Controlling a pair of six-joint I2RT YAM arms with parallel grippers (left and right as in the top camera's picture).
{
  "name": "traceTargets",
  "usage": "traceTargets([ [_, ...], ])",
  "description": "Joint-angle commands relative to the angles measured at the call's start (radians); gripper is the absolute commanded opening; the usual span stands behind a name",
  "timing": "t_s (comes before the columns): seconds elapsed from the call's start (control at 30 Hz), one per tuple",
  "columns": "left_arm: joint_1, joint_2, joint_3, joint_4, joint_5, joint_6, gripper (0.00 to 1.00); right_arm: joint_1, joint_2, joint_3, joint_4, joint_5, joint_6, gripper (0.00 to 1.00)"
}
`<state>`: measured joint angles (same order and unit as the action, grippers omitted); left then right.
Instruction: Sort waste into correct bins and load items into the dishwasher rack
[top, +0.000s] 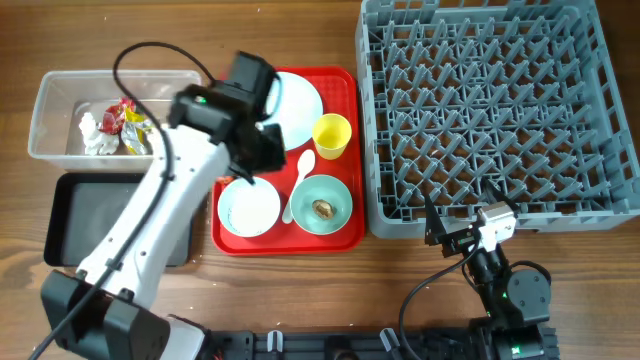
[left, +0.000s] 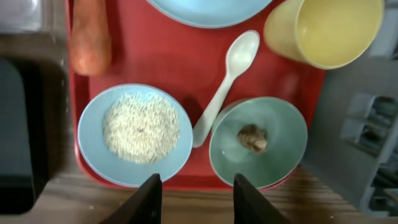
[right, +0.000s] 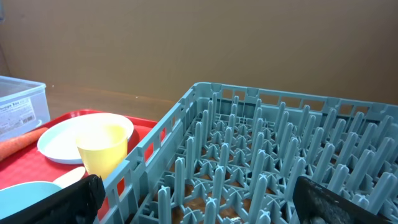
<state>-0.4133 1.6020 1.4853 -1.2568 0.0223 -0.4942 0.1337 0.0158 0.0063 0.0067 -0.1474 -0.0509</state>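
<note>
My left gripper hangs open and empty above the red tray; its fingers frame the tray's front edge. Below it are a bowl of white rice, a bowl holding a brown lump, a white spoon, a yellow cup, a pale blue plate and an orange carrot. My right gripper is open and empty at the grey rack's front left corner. The clear tub holds tissue and wrappers.
The black tray lies in front of the clear tub, partly under my left arm. In the right wrist view the rack's pegs fill the space ahead, with the cup and plate to the left.
</note>
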Motion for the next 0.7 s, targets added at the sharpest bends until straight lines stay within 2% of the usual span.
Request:
traceTargets([
  [0.0, -0.098, -0.001, 0.004, -0.016, -0.197, -0.151, 0.37, -0.005, -0.005, -0.001, 0.003, 0.014, -0.009, 1.00],
  [0.17, -0.167, -0.001, 0.004, -0.008, -0.212, -0.173, 0.40, -0.005, -0.005, -0.001, 0.003, 0.014, -0.009, 1.00],
  [0.43, -0.164, -0.001, -0.002, 0.045, -0.227, -0.177, 0.41, -0.005, -0.005, -0.001, 0.003, 0.014, -0.009, 1.00],
  [0.67, -0.164, -0.001, -0.087, 0.135, -0.241, -0.177, 0.43, -0.005, -0.005, -0.001, 0.003, 0.014, -0.009, 1.00],
])
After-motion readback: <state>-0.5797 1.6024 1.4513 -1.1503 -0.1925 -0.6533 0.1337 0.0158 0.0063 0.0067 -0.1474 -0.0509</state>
